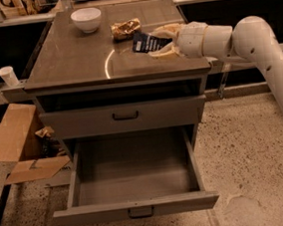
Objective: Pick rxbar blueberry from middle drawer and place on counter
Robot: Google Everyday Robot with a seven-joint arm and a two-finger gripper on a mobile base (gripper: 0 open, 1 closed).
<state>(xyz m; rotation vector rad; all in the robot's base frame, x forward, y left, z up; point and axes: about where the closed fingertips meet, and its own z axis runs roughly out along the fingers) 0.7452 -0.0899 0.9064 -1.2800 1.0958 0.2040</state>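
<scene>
hand (162, 42) tight around the rxbar blueberry (146, 42) over the counter (71, 59), white wrapper print illegible

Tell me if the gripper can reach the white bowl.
Likely not: the gripper, above the counter, is shut on the rxbar blueberry, though the white bowl stands clear.

The gripper (158, 43) above the counter (71, 59) covers one end of the rxbar blueberry (143, 42).

White print on the rxbar blueberry (146, 42), in the gripper (160, 42) over the counter (71, 59), seems illegible.
</scene>
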